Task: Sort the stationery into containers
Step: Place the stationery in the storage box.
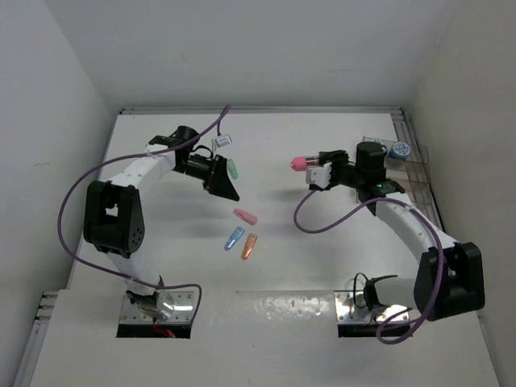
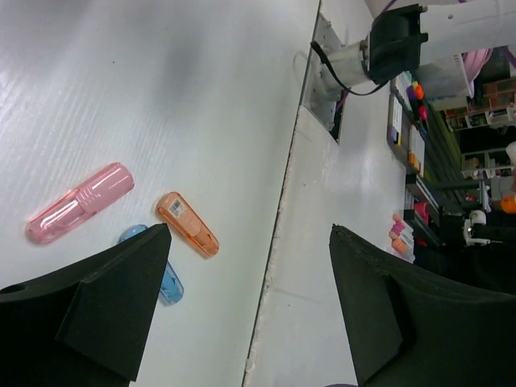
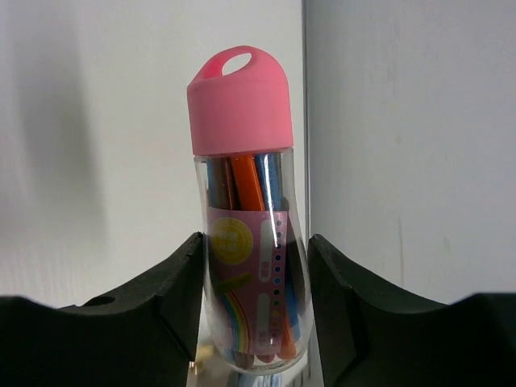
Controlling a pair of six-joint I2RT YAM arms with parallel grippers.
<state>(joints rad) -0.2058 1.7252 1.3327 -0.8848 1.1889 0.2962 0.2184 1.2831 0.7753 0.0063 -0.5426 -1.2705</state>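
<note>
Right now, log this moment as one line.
left gripper: open, empty | right gripper: shut on pink-capped pen tube | pink capsule, blue capsule, orange capsule: on table

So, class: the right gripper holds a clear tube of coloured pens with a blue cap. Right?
No: the cap is pink, as the right wrist view shows. The right gripper holds a clear tube of coloured pens.

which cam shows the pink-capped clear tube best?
Right wrist: the pink-capped clear plastic tube fills the frame, coloured pens inside, held in the right pincer. Top external shows only its small pink end; left wrist, nothing.
</note>
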